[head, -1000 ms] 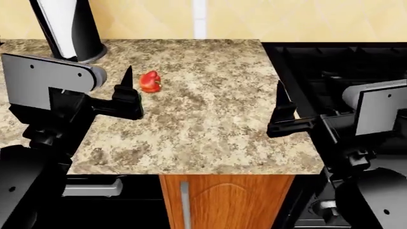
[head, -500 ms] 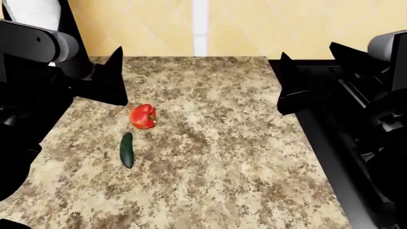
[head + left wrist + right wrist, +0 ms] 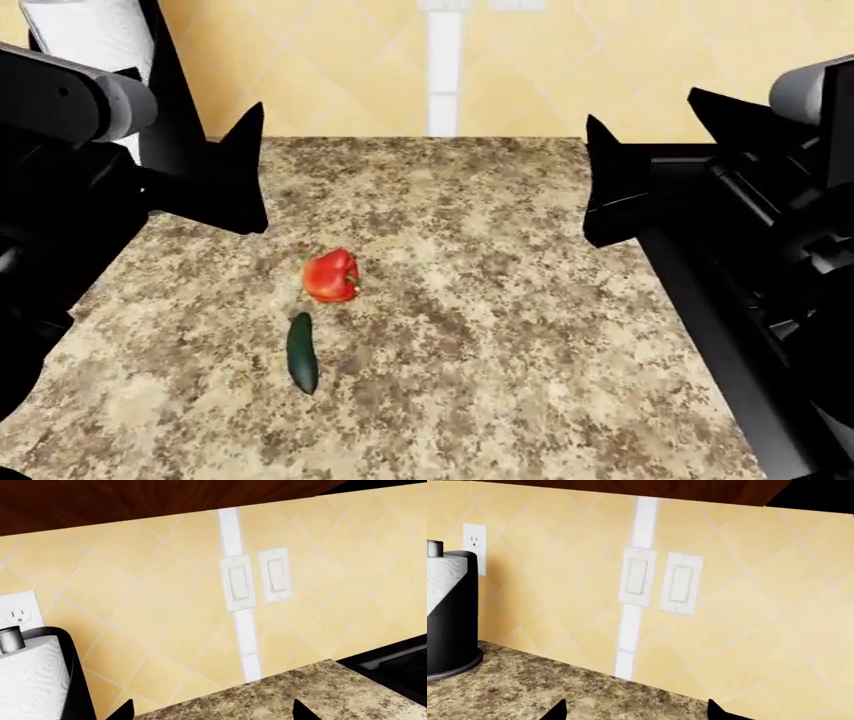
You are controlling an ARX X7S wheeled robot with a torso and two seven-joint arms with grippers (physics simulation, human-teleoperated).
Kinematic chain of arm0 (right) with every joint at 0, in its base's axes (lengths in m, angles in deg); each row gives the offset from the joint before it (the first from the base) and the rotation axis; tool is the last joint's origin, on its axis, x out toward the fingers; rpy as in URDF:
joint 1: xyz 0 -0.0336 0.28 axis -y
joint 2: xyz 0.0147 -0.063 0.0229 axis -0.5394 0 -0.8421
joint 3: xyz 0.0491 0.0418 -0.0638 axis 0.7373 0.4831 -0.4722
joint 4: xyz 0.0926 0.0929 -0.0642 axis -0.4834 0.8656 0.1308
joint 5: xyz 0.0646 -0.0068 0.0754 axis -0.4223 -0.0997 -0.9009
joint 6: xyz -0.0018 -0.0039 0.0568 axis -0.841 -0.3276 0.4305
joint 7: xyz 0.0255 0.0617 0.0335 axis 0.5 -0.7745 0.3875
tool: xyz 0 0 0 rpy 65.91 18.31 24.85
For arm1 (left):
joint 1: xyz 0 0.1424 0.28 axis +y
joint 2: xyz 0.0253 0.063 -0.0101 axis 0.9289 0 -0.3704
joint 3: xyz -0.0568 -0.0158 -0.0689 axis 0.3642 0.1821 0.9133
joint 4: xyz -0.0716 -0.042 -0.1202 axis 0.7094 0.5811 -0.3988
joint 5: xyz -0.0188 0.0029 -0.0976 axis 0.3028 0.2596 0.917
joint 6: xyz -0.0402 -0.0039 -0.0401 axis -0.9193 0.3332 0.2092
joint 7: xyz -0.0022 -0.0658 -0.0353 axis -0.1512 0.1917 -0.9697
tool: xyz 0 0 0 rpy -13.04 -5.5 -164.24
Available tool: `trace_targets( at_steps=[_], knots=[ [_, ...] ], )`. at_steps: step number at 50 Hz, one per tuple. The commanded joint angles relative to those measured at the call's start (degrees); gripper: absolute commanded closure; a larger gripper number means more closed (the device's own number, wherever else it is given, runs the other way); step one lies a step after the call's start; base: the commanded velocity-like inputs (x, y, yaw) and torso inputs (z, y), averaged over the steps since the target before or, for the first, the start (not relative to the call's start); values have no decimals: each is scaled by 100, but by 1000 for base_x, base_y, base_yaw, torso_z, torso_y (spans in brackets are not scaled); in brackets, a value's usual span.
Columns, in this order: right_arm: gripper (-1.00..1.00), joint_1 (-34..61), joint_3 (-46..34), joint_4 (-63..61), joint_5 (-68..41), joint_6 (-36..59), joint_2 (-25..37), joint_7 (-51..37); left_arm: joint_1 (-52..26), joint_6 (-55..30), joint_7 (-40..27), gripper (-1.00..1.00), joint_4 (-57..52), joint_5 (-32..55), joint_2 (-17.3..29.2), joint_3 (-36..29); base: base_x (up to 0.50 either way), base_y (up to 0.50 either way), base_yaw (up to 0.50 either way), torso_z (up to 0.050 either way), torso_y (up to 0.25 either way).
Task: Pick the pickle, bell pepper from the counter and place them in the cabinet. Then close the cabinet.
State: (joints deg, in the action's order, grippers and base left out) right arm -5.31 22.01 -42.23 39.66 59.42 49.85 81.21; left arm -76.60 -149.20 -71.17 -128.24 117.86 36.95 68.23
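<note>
Your head view now takes in the wall switches; the bell pepper (image 3: pixel 331 275) and pickle (image 3: pixel 303 352) sit lower in it, nearer the picture's bottom edge.

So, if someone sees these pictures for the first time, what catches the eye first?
Most likely the red bell pepper, the brightest thing on the speckled granite counter, with the dark green pickle lying just in front of it. Next come the two black grippers, left and right, raised above the counter on either side and holding nothing. On the yellow tiled wall, two white light switches stand out.
</note>
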Motion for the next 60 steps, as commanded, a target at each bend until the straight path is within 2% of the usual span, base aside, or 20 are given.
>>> trace_targets(
  at_steps=[1, 10, 17, 27, 60],
  knots=[
    [-100, 42, 102, 69, -275, 85, 82, -191, 14, 122, -132, -100, 65, 231, 111, -66, 137, 0, 0, 50, 0],
    [-100, -24, 323, 184, -721, 60, 156, -536, -76, 131, -244, -100, 106, 377, 142, -126, 74, -2, 0, 50, 0],
    [-100, -85, 334, 167, -864, -44, 258, -594, -116, 122, -364, -100, 108, 522, 155, -132, 0, 0, 443, 50, 0],
    [-100, -50, 440, 207, -1199, -6, 265, -820, -181, 112, -535, -100, 95, 781, 172, -151, 106, -225, 0, 50, 0],
    [-100, -125, 341, 368, -1589, -383, 505, -1115, -122, 406, -722, -100, 179, 1063, 425, -289, 83, -55, 0, 50, 0]
  ],
)
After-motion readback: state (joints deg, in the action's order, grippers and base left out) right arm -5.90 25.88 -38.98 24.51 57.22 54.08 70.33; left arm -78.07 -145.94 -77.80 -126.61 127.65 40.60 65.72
